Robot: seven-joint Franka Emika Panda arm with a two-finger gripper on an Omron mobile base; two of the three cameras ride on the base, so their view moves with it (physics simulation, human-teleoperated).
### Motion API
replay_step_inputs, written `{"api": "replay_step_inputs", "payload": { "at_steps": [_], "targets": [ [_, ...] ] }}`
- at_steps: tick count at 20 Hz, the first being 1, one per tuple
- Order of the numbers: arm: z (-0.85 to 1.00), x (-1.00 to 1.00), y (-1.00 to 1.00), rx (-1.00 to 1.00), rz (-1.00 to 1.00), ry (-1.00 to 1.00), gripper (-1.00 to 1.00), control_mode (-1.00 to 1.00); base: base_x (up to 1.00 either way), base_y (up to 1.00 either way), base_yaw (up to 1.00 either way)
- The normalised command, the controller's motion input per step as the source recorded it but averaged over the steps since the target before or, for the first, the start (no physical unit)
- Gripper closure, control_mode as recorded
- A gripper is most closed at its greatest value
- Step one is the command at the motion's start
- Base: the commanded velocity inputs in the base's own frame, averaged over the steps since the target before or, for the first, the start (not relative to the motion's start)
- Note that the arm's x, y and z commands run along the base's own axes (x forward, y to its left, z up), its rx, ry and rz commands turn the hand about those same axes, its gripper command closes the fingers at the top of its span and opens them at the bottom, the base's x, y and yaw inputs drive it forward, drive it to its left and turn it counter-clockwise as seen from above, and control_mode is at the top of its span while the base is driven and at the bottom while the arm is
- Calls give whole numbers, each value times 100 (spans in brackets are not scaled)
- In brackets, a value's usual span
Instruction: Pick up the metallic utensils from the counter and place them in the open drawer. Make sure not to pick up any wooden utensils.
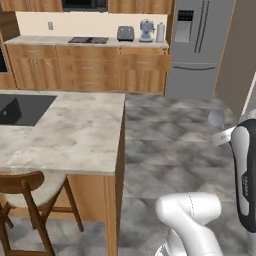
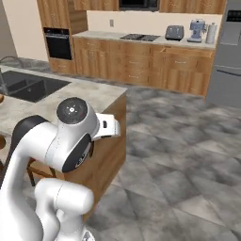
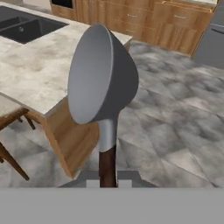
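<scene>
Presently the tool (image 3: 107, 181) is clenched on a grey metal ladle (image 3: 101, 74) with a dark handle, held upright over the counter (image 3: 35, 74) corner and floor (image 3: 175, 113).

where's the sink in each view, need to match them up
Left base view: sink at the left edge, midway up.
Right base view: sink upper left, beyond the arm.
Hand view: sink in the top left corner.
Shared landmark: the beige counter it is set in, with wood cabinets beyond.
</scene>
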Motion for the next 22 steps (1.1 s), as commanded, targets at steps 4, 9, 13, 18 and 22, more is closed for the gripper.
{"api": "replay_step_inputs", "payload": {
  "at_steps": [4,9,13,18,22],
  "targets": [
    [0,0,0,0,0,0,100,100,51,-100,19],
    [0,0,0,0,0,0,100,100,94,-100,26],
    [0,0,0,0,0,0,100,100,100,-100,35],
    [0,0,0,0,0,0,100,100,100,-100,29],
    [0,0,0,0,0,0,100,100,100,-100,28]
  ]
}}
